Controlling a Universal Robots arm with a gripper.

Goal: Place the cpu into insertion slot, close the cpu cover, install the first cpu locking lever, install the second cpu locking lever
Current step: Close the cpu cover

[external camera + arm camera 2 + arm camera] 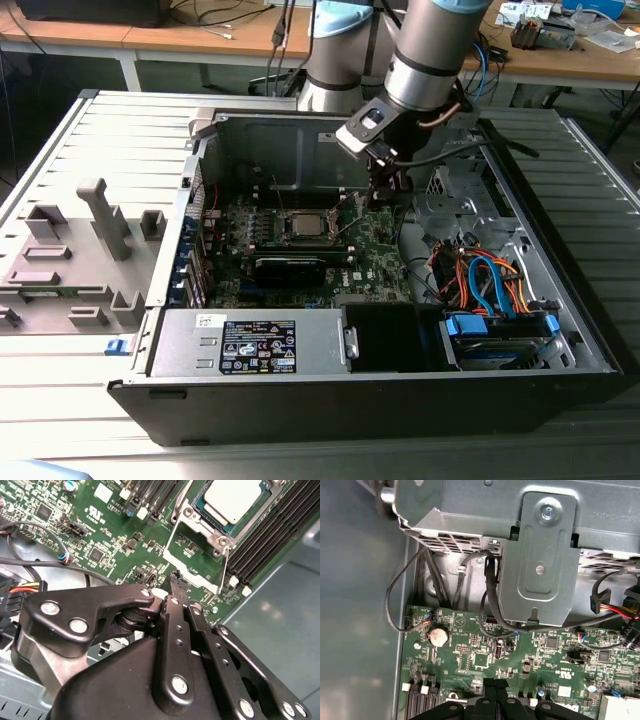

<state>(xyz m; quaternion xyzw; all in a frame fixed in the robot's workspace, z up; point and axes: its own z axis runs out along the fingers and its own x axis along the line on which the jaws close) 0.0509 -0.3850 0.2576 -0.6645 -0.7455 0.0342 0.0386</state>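
From my station, the black two-fingered gripper [175, 580] has its fingers pressed together and pinches nothing that I can make out. In the exterior view it hangs inside the open grey metal computer case [300, 140], just to the exterior view's right of the small square silver-rimmed insertion slot [304, 226].

The cpu [235, 497], a flat square chip with a pale metal top, lies in that slot. The thin silvery cpu cover [212, 534] is still open, leaving the chip uncovered. Its thin metal frame stands out from the exterior view's right side of the slot, with the fingertips close beside it. Whether they touch it I cannot tell.

My worries:
- The tip is narrow and the cover's frame is thin, so a slightly off-line push could slip and strike the small parts on the green circuit board [100, 535].
- If the cover does not seat when closed, forcing the lever could jam it or load the chip unevenly.
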